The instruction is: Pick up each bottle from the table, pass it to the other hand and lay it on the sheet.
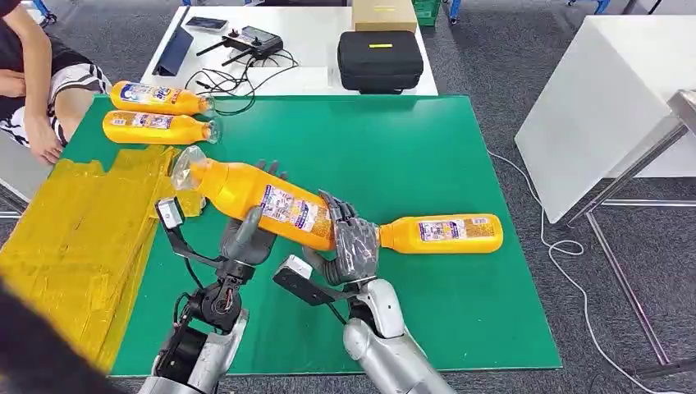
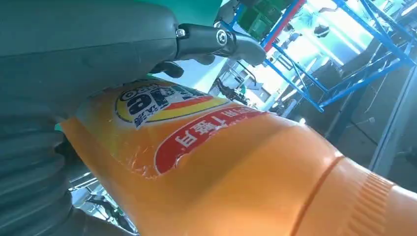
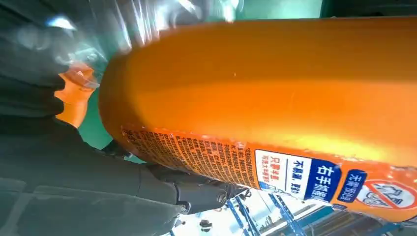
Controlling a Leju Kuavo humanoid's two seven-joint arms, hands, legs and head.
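I have one orange bottle (image 1: 263, 199) raised over the green mat (image 1: 394, 148) at centre frame, only the right hand gripping it: left hand (image 1: 246, 238) still open at its middle, right hand (image 1: 351, 240) at its base. Another bottle (image 1: 443, 234) lies right of centre, two bottles (image 1: 160, 113) lie upper left above the yellow sheet (image 1: 74, 246).

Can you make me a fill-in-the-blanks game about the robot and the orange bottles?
1. The right hand grips an orange plastic bottle, held above the ____ mat.
2. The number of orange bottles lying side by side at the mat's far left corner is ____.
3. The crinkled sheet on the robot's left is ____ in colour.
4. The black zipped case sits on the ____ table.

Missing words: green; two; yellow; white
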